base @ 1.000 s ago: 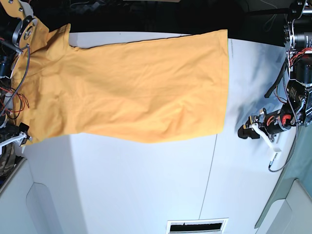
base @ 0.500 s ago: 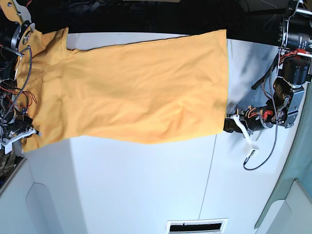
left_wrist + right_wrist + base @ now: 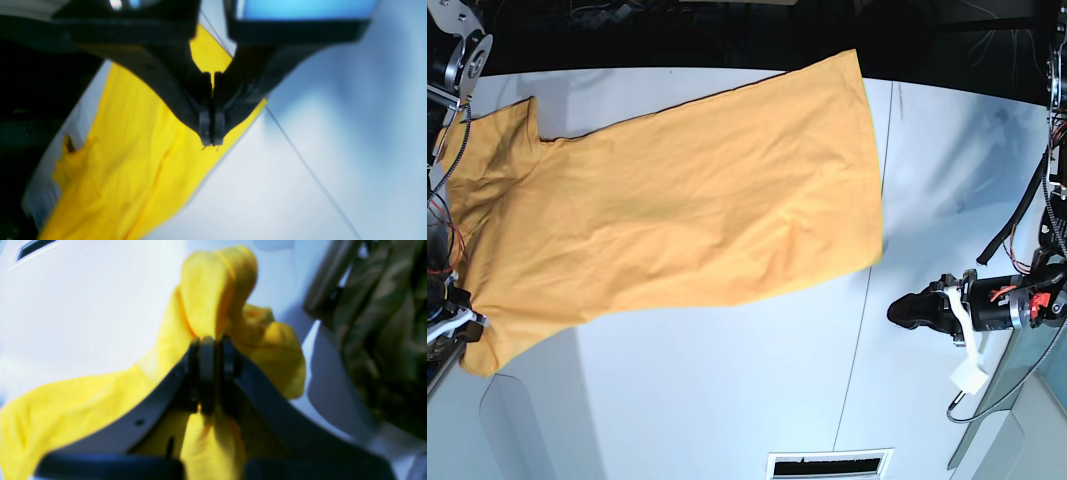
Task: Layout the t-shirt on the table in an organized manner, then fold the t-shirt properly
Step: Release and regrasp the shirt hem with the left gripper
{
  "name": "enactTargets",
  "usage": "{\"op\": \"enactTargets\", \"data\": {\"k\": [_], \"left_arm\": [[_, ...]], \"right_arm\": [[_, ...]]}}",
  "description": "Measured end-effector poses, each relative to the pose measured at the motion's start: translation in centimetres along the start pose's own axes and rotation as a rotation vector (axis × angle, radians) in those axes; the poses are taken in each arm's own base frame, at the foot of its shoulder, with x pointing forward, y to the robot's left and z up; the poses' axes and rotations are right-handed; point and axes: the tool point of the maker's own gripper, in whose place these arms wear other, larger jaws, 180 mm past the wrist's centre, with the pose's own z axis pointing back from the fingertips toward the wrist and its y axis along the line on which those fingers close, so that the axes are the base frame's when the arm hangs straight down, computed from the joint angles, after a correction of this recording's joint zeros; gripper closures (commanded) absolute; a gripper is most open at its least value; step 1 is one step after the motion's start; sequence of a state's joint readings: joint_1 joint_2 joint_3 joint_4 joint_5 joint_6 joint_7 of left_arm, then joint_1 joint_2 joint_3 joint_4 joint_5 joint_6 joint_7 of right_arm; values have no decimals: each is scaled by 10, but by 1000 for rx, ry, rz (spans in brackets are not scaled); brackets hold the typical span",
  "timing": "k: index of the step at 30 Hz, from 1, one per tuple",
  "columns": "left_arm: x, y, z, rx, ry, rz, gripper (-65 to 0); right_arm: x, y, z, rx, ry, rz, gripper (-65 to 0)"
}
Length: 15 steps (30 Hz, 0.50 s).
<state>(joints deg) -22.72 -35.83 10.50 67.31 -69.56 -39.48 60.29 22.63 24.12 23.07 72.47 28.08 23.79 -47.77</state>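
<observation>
Large orange-yellow cotton t-shirt (image 3: 677,210) spread flat across big white smooth surface (image 3: 727,400). Right gripper (image 3: 209,373) clamped on bunched shirt fabric. Left gripper (image 3: 210,128) fingers together, gripping nothing, beside shirt edge.

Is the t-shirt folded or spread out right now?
Spread: the t-shirt lies open across the table, with no fold laid over it.
</observation>
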Motion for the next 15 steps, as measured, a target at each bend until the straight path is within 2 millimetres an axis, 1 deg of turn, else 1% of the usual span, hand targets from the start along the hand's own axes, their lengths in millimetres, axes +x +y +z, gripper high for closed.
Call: {"op": "enactTargets", "data": {"k": [1, 2, 3, 5, 6, 7, 9, 11, 13, 15], "left_arm": [[-3, -2, 2, -2, 6, -10, 0], [-8, -3, 2, 0, 18, -13, 0], [-16, -1, 0, 13, 34, -14, -57], [-36, 10, -5, 69, 62, -25, -259], [-43, 15, -7, 92, 49, -21, -333], [-50, 22, -8, 120, 39, -22, -362], [-63, 42, -12, 206, 41, -28, -363], [-73, 62, -22, 308, 37, 33, -362], [-82, 59, -39, 289, 43, 92, -362], [-88, 48, -59, 253, 42, 127, -362]], "right_arm": [[-7, -4, 6, -13, 5, 16, 0], [-19, -10, 10, -29, 24, 24, 0], [-32, -16, 14, -49, 45, 22, 0], [-64, -24, 19, -69, 101, 17, 0], [-77, -27, 21, -72, 125, 14, 0], [-87, -28, 22, -73, 139, 7, 0], [-98, -27, 23, -61, 140, 1, 0], [-105, -27, 25, -55, 143, 3, 0], [-111, -24, 25, -39, 149, 3, 0], [-112, -23, 26, -33, 149, -2, 0]]}}
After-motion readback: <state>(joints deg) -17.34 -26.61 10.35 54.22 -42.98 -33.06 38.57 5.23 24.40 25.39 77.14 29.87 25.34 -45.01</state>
